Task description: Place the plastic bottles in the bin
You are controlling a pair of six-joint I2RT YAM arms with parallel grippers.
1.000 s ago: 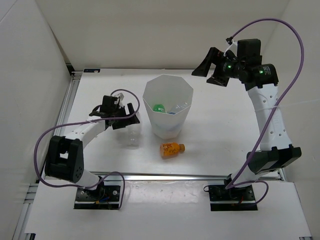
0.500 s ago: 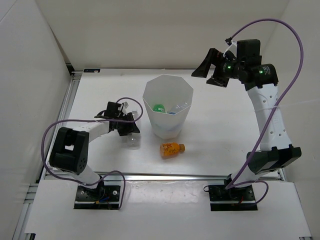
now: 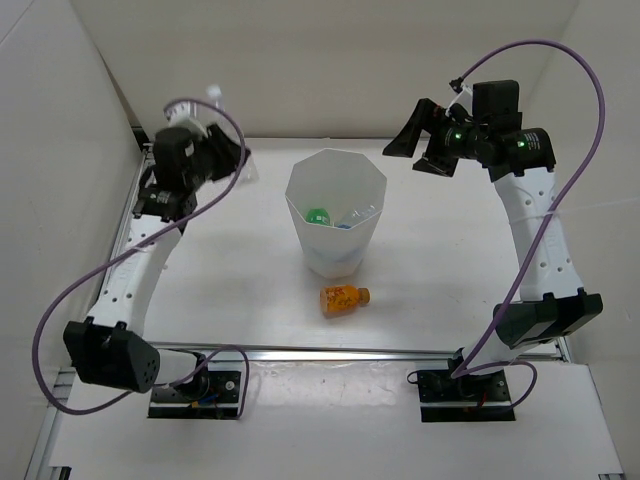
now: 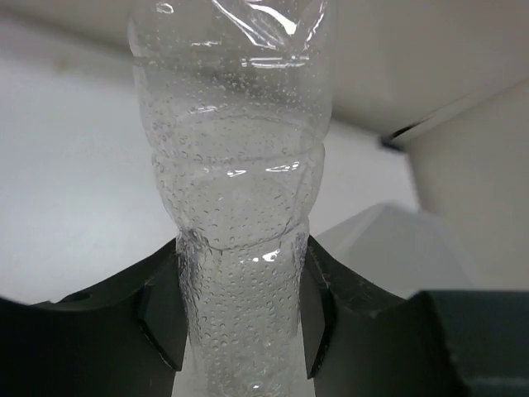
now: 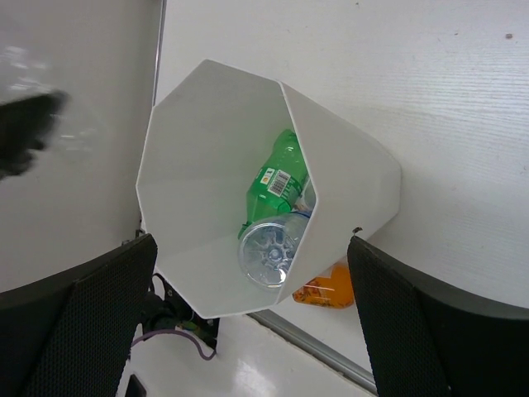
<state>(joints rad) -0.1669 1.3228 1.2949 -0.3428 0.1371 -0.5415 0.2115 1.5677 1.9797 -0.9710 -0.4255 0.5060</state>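
Note:
My left gripper (image 4: 240, 310) is shut on the plain clear bottle (image 4: 235, 157), both fingers pressing its dented body. In the top view that gripper (image 3: 222, 150) is raised high at the back left, left of the bin (image 3: 335, 165), and motion blurs it. The tall white bin (image 5: 178, 157) holds a green bottle (image 5: 277, 178) and a clear bottle (image 5: 266, 250). An orange bottle (image 3: 344, 297) lies on the table just in front of the bin. My right gripper (image 3: 422, 140) hovers open to the right of the bin's rim with nothing between its fingers.
White walls enclose the table on the left, back and right. A metal rail (image 3: 330, 352) runs along the near edge. Purple cables (image 3: 590, 110) loop from both arms.
My left gripper closed on the clear bottle lying left of the bin, then lifted it up and toward the back left. The right arm has not moved.

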